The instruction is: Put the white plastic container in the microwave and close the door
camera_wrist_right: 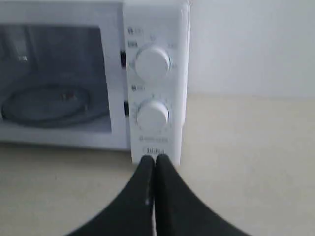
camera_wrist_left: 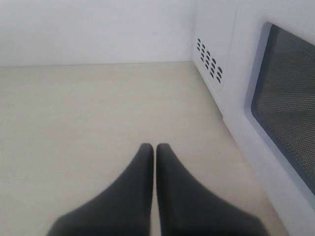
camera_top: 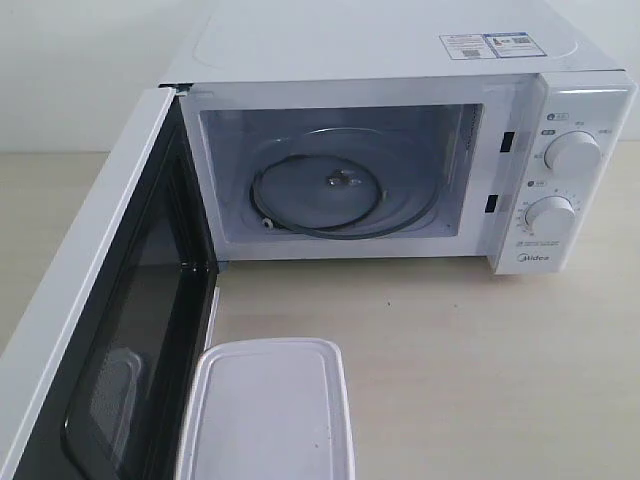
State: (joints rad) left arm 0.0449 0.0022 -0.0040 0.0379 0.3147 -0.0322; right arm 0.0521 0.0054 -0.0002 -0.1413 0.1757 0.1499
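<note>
Both sets of jaws are pressed tip to tip, holding nothing. Your left gripper (camera_wrist_left: 155, 147) hangs over the pale, faintly grained table (camera_wrist_left: 74, 113), just left of the door's (camera_wrist_left: 290, 93) outer face with its dark mesh window. Your right gripper (camera_wrist_right: 155, 158) faces the microwave (camera_top: 350, 50) at its two round white dials (camera_top: 572, 152). The fingers are smooth, black and tapering.

The door stands swung wide to the left, black inner frame showing, and the glass turntable (camera_top: 340, 195) lies bare in the cavity. The white plastic container (camera_top: 265, 410), translucent, round-cornered, with a flat rimmed lid, sits on the table at the near edge, just right of the open door. Neither wrist view shows it, so you cannot place it against either gripper.
</note>
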